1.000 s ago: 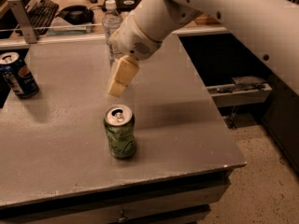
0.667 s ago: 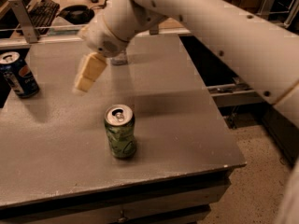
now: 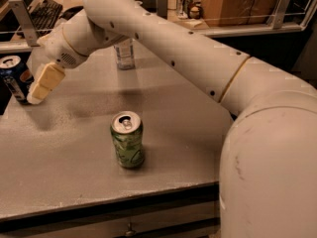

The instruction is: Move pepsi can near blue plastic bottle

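Observation:
The pepsi can [image 3: 14, 78], dark blue with a silver top, stands upright at the table's far left edge. The blue plastic bottle [image 3: 124, 53] stands at the back of the table; only its lower body shows, the rest is hidden behind my arm. My gripper [image 3: 40, 86] hangs just right of the pepsi can, its cream fingers [image 3: 44, 81] pointing down-left, close to the can; I cannot tell whether it touches the can.
A green can [image 3: 128, 140] stands upright at the middle front of the grey table [image 3: 188, 133]. A keyboard [image 3: 45, 11] and metal rail lie behind the table. My large white arm fills the right side of the view.
My gripper has swung left across the table, from above the green can, past the bottle, to beside the pepsi can. The cans and bottle have not moved.

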Action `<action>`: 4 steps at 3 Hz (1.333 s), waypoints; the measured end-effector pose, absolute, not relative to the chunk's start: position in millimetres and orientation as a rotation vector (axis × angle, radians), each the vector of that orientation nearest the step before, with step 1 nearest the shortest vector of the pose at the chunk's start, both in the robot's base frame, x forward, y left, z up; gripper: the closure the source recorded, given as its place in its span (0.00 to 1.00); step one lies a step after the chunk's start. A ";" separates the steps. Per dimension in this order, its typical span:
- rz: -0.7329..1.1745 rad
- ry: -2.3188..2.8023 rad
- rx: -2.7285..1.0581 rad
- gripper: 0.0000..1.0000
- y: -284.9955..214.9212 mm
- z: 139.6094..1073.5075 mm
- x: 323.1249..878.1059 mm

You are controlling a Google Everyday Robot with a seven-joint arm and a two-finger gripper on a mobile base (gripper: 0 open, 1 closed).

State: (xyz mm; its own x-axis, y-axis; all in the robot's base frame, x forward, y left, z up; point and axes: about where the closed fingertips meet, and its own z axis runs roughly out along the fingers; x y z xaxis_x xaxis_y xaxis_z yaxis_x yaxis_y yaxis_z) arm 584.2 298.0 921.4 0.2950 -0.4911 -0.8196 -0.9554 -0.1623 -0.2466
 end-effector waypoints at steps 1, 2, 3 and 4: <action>0.819 1.286 -1.745 0.00 332.1 908.5 590.2; 0.892 1.267 -1.708 0.00 358.0 901.9 588.6; 0.941 1.264 -1.668 0.17 372.3 896.0 584.7; 0.951 1.277 -1.631 0.40 369.6 892.3 588.3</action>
State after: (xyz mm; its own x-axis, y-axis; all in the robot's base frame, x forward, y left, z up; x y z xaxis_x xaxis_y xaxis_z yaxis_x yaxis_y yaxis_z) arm 588.3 369.6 892.3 0.1948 -0.3449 -0.9182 -0.9785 -0.1326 -0.1578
